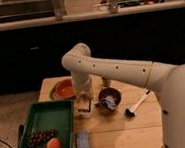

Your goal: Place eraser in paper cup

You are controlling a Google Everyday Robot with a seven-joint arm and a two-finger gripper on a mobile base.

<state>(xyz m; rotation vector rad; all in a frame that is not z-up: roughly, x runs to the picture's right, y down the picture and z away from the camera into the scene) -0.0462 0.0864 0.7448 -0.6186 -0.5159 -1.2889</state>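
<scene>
My gripper (84, 105) hangs from the cream arm over the middle of the wooden table (118, 136), pointing straight down. Right under it stands a small whitish paper cup (85, 113), mostly hidden by the gripper. A small dark piece (85, 107) shows at the gripper's tip just above the cup; I cannot tell whether it is the eraser. A grey-blue rectangular block (82, 141) lies flat on the table near the front, beside the tray.
An orange bowl (63, 89) sits to the back left of the gripper. A dark brown bowl (110, 97) with something grey in it sits to its right. A small brush (137, 105) lies further right. A green tray (42, 132) holds grapes and an orange fruit.
</scene>
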